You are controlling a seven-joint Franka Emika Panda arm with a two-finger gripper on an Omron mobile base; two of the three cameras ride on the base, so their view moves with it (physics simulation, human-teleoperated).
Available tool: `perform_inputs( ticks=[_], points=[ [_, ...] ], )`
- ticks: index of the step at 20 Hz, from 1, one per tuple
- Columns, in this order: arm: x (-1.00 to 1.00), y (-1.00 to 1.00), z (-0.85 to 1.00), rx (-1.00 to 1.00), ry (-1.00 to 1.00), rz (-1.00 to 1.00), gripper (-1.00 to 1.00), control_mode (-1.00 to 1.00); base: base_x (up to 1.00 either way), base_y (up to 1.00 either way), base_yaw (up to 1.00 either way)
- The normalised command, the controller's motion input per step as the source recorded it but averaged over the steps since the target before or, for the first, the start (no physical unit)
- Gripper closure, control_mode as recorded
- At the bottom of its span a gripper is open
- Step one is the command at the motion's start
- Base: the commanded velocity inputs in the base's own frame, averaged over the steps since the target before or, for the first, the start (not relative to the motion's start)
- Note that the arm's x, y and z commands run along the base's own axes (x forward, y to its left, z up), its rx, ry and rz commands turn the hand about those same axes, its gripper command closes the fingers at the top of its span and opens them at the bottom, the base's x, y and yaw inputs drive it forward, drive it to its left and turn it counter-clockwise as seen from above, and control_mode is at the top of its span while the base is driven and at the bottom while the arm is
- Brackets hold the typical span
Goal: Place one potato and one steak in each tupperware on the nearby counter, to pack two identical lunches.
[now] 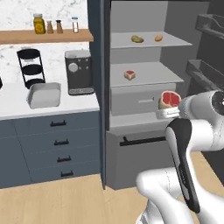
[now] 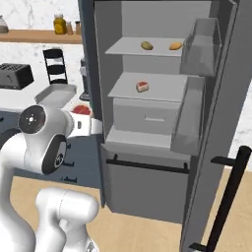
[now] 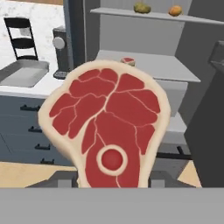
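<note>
White counter (image 1: 52,107) runs along the left of the frame beside the open fridge; at centre right the jaws pinch a steak (image 1: 169,99) by its lower edge. It looks best carried level toward the grey tupperware (image 1: 43,95) at left, clearing the fridge wall (image 1: 103,87), and released low inside.

Raw steak (image 3: 107,131): smooth, faintly glossy red flesh, pale cream fat rim. Table (image 1: 48,109): matt white top over flat blue-grey fronts, black bar handles. Wall shelf (image 1: 46,36): brown wood. Backsplash: white marbled stone. Fridge interior (image 2: 147,123): matt grey; door bins (image 2: 189,123) clear, glassy plastic. Floor: light wood planks.
</note>
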Motion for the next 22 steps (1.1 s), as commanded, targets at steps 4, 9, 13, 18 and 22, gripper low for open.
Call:
perform_inputs(
  ticks=[4,9,13,18,22],
  points=[
    [0.0,0.0,0.0,0.0,0.0,0.0,1.0,1.0,-0.16,1.0,0.0],
    [0.0,0.0,0.0,0.0,0.0,0.0,1.0,1.0,0.0,1.0,0.0],
    [0.0,0.0,0.0,0.0,0.0,0.0,1.0,1.0,0.48,1.0,0.0],
    [0.0,0.0,0.0,0.0,0.0,0.0,1.0,1.0,1.0,0.53,0.01],
    [0.0,0.0,0.0,0.0,0.0,0.0,1.0,1.0,1.0,0.27,0.02]
  ],
)
